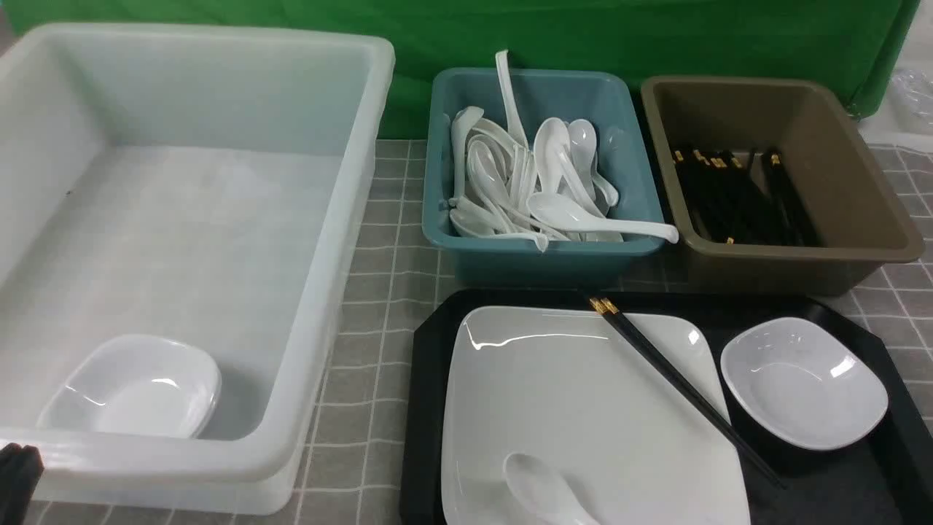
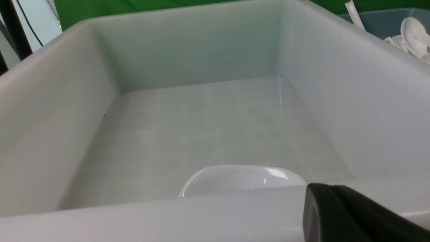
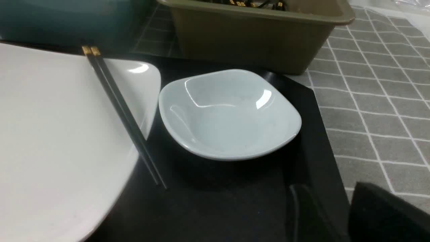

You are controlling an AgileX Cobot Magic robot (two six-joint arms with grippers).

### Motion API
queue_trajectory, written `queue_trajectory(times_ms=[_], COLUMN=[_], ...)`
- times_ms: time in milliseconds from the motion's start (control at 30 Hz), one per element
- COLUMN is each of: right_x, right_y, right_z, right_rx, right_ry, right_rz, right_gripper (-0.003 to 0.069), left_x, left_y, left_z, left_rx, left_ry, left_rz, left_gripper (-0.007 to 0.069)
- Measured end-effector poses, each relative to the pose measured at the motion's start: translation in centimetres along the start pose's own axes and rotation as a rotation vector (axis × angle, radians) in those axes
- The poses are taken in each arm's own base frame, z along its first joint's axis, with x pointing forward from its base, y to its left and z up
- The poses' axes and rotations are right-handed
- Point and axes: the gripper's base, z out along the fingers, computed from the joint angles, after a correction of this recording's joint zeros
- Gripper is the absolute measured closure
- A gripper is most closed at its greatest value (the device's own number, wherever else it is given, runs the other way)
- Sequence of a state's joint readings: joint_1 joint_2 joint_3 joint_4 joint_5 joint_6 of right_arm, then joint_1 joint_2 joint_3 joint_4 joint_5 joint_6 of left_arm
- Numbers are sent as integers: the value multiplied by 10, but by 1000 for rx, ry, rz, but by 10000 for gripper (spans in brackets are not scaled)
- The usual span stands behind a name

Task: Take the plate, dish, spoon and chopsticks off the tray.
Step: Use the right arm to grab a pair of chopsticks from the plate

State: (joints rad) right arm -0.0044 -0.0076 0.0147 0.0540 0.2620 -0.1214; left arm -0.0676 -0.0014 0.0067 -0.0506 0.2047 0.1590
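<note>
Left jaws are glimpsed only as one dark finger (image 2: 356, 218) at the near rim of the tub (image 1: 321, 219); they are shut. Right jaws are caught as two dark fingers (image 3: 386, 215) near the right edge of the tray (image 1: 860, 481), part open. On the tray, the plate (image 1: 568, 408) is laid to the left, the spoon (image 1: 543, 492) rested in its near part, the chopsticks (image 1: 678, 383) laid diagonally across its far right corner, the dish (image 1: 802, 383) set just beside. A twin dish (image 1: 135, 386) is seen in the tub.
</note>
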Motion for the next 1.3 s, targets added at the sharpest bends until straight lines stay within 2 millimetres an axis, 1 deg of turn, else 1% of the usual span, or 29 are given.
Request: queue_trajectory(times_ms=[733,800,833,867,900,933,1000,1067,1100,1167,1200,1233,1267,1300], right_x=[0,0,0,0,0,0,0,0,0,0,0,0,0,0], right_y=[0,0,0,0,0,0,0,0,0,0,0,0,0,0], right_z=[0,0,0,0,0,0,0,0,0,0,0,0,0,0], right_rx=[0,0,0,0,0,0,0,0,0,0,0,0,0,0], right_ry=[0,0,0,0,0,0,0,0,0,0,0,0,0,0], right_rz=[0,0,0,0,0,0,0,0,0,0,0,0,0,0], right_gripper=[418,418,418,418,418,418,418,418,418,418,418,418,418,418], left_x=[0,-4,-8,-13,-14,-21,-30,-36,-38,-39,-41,-48,-54,-65], left_y=[0,1,1,2,2,4,8,12,14,14,12,9,8,7], left_z=[0,0,0,-1,-1,-3,-5,-8,-9,-10,-10,-11,-11,-13], left_rx=[0,-7,-9,-10,-11,-9,-3,1,3,14,39,69,80,93], left_ry=[-2,-45,-86,-149,-160,-239,-350,-437,-470,-481,-446,-385,-339,-300], left_rz=[-1,-5,-39,-128,-137,-286,-525,-661,-697,-742,-781,-781,-746,-709], left_gripper=[604,604,604,604,604,604,604,604,604,604,604,604,604,604])
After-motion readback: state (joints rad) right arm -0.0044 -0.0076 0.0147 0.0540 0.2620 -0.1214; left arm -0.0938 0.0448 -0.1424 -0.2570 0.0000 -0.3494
